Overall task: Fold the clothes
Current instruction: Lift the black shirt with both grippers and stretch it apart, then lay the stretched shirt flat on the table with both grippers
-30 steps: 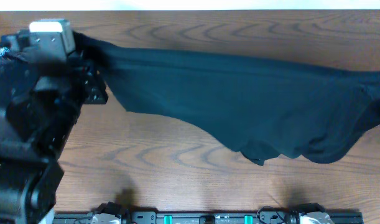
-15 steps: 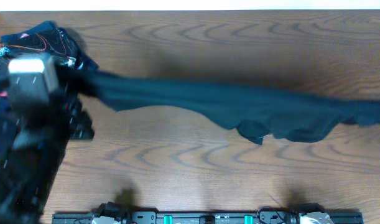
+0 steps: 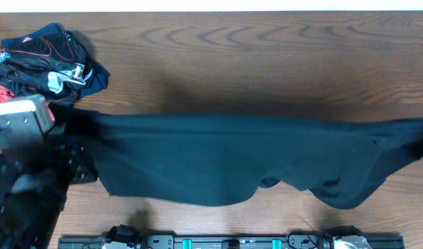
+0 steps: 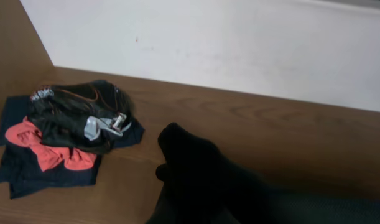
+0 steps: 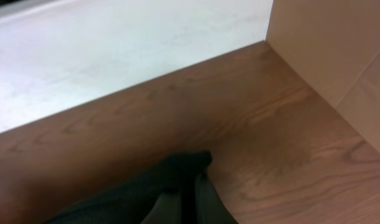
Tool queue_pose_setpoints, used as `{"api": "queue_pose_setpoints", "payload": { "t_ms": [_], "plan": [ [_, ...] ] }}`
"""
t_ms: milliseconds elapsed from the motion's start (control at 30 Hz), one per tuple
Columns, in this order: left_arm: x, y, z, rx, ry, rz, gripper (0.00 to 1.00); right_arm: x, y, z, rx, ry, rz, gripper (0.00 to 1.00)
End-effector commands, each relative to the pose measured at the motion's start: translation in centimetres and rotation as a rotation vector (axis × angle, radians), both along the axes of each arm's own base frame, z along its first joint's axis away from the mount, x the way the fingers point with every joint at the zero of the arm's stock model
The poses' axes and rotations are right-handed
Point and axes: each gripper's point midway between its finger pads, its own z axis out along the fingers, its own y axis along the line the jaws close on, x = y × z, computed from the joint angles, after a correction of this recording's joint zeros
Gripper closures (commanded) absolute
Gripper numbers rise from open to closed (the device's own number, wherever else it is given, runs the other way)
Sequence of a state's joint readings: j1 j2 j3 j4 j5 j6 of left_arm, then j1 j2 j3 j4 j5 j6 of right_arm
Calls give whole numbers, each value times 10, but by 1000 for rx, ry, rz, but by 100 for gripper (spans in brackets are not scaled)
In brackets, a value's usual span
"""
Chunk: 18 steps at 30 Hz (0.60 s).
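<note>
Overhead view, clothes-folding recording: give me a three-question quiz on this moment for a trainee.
1. True or false: the black T-shirt stretches across the table from left to right.
2. Where does the pile of other clothes lie? A) far left corner B) far right corner C) on top of the shirt
3. Fill in: the right pincer is shut on the ____.
Key: 1 true; 2 A; 3 black T-shirt.

Left arm (image 3: pixel 28 194) — black, jointed casing — topped by a pale grey block (image 3: pixel 21 116).
</note>
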State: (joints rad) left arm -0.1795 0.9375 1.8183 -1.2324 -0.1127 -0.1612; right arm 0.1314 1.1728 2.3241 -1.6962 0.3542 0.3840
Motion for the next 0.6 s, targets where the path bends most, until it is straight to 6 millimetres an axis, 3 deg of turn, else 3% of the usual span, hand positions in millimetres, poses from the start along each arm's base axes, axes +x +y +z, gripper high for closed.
{"api": "queue_pose_setpoints", "payload": {
  "t_ms": [0, 133, 367, 567],
  "plan": [
    [27, 9, -10, 27, 63, 78, 94, 27, -8, -16, -29, 92, -72, 99],
    [68, 2, -36, 52, 178, 77, 94, 70, 2, -42, -32, 220, -43, 99],
    [160, -15, -98, 85, 350, 71, 94, 154, 16, -102, -58, 434, -2, 99],
    [222, -25, -126, 92, 336, 65, 94, 213, 26, -133, -89, 468, 44, 99]
  ]
}}
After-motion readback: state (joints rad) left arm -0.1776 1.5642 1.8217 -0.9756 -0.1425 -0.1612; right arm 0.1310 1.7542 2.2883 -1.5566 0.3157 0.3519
